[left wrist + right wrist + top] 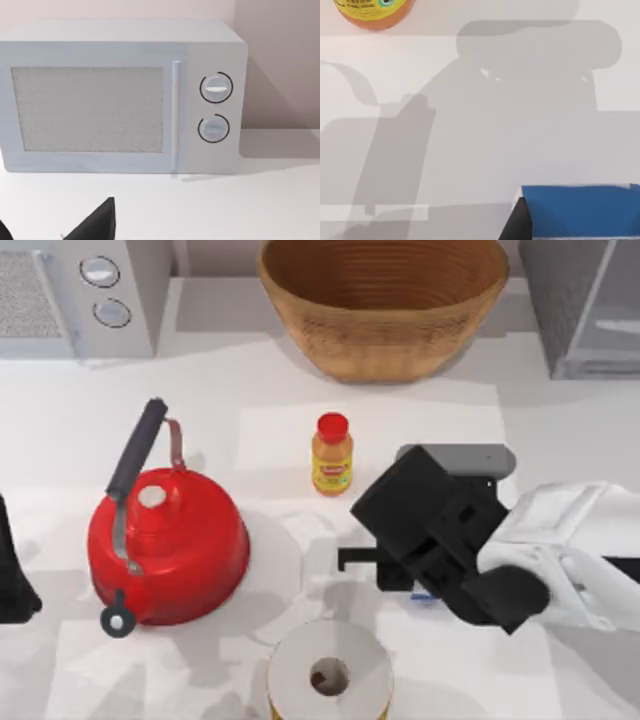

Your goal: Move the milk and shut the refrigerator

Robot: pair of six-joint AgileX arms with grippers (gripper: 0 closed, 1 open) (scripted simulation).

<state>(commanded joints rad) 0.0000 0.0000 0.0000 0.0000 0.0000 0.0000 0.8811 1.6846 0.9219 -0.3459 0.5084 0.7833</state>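
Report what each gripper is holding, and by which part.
It cannot be told. The right gripper is down over the milk, with one dark fingertip beside the carton's blue top, but no closed grip shows. The left arm is parked at the table's left edge.

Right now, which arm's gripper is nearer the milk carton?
Right. The right gripper is directly over the milk carton, covering nearly all of it from above. The left gripper sits parked at the table's far left edge, beyond the red kettle.
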